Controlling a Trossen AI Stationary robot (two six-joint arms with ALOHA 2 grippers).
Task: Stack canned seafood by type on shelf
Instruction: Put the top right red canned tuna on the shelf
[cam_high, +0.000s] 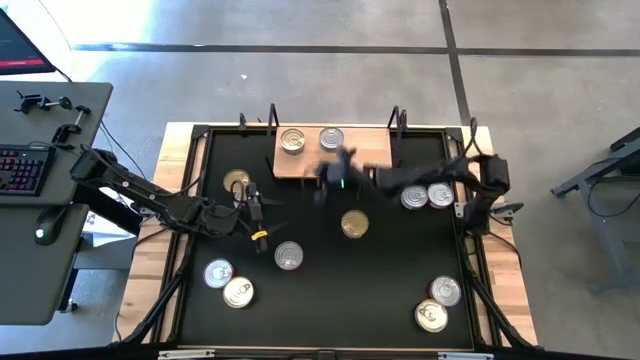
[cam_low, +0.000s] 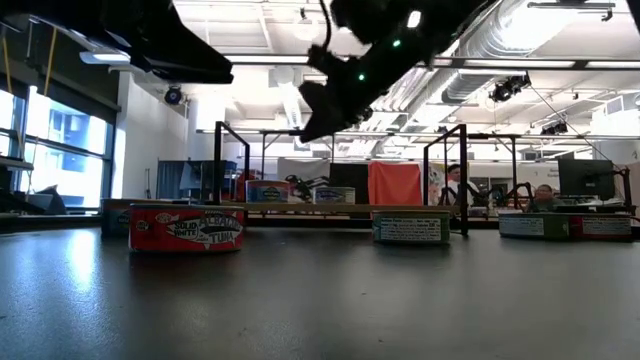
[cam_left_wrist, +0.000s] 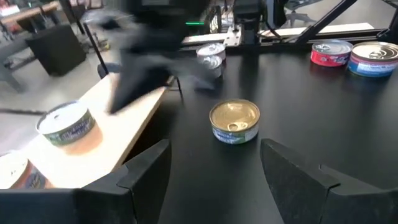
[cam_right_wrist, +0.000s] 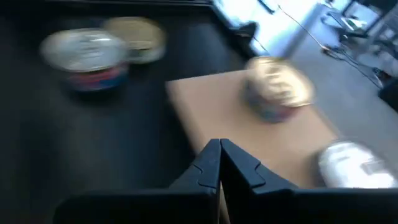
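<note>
Two tins (cam_high: 292, 141) on shelf (cam_high: 300, 165); right end effector (cam_right_wrist: 219, 163) closed, empty; left end effector (cam_left_wrist: 214, 165) open, empty.

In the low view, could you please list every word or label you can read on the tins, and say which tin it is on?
"SOLID WHITE ALBACORE TUNA": on the red-labelled tin nearest the camera; only "SOLID" and "TUNA" are really clear.
Green-labelled tin: print too small to read.
Tins on the shelf: labels too small to read.

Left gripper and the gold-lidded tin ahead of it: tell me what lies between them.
Nothing. In the left wrist view the left gripper stands open, and only bare black mat separates it from the gold-lidded tin.
</note>
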